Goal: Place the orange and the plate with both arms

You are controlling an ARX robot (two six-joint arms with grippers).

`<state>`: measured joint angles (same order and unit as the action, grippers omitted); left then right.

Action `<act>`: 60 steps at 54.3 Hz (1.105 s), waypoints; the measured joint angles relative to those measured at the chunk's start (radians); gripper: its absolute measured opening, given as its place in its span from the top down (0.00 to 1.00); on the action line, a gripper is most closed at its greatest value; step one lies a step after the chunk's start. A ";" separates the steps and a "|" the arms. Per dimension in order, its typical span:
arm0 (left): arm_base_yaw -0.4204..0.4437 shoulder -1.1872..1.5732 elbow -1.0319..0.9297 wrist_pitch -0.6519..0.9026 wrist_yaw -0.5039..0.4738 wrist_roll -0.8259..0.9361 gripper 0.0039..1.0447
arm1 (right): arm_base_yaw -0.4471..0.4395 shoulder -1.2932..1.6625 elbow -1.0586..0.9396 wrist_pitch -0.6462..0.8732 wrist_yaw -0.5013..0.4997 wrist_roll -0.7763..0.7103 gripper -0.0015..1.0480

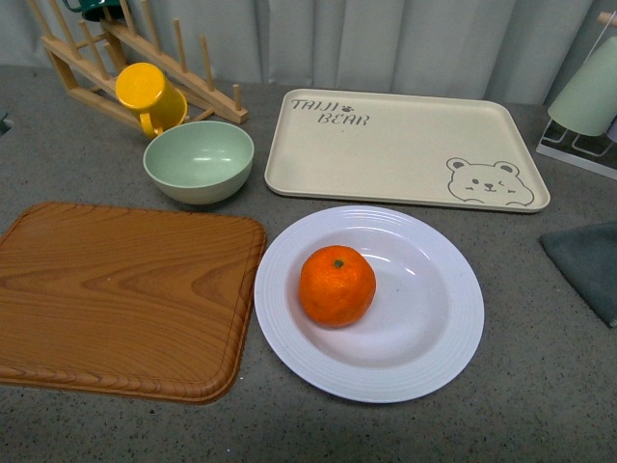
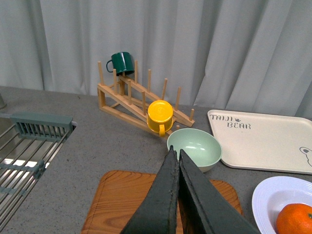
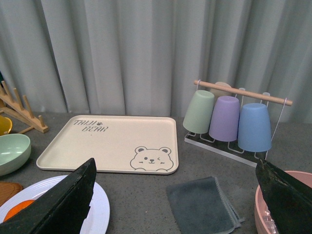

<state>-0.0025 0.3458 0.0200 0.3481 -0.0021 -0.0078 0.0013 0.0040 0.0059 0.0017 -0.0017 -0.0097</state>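
- Centre stage, close to the worktop's front edge: the orange (image 1: 336,285) sits in the well of the white plate (image 1: 424,289), a little toward the left side, stem dot up. The deep well is what keeps it from rolling.
- The plate lies flat, its rim just beside the right edge of the wooden board (image 1: 116,289) and a short way in front of the bear tray (image 1: 395,145).
- Your left gripper (image 2: 175,155) has its fingers pressed together and holds nothing. It hangs above the board, pointing toward the green bowl (image 2: 194,147) and the yellow mug (image 2: 160,116) at the back left.
- Your right gripper (image 3: 175,168) is spread wide and also empty. It is raised above the right-hand front of the worktop, with the grey cloth (image 3: 202,202) showing below between its fingers.
- Neither arm appears in the front view, so both look pulled clear of the plate.
- With orange and plate together and both grippers empty, you are likely at a resting point. Whether pickup lies ahead or placing is done cannot be told.
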 joint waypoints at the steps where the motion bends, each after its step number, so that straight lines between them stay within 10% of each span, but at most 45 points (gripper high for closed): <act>1: 0.000 -0.009 0.000 -0.008 0.000 0.000 0.96 | 0.000 0.000 0.000 0.000 0.000 0.000 0.09; 35: 0.000 -0.340 0.000 -0.344 0.002 0.000 0.96 | 0.000 0.000 0.000 0.000 0.000 0.000 0.09; 51: 0.000 -0.341 0.000 -0.348 0.002 0.000 0.44 | 0.022 0.112 0.056 -0.132 0.079 -0.014 0.09; 60: 0.000 -0.341 0.000 -0.348 0.002 0.000 0.16 | 0.025 0.389 0.066 0.051 0.027 -0.020 0.09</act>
<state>-0.0025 0.0044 0.0200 0.0006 0.0002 -0.0074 0.0261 0.3931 0.0723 0.0532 0.0254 -0.0299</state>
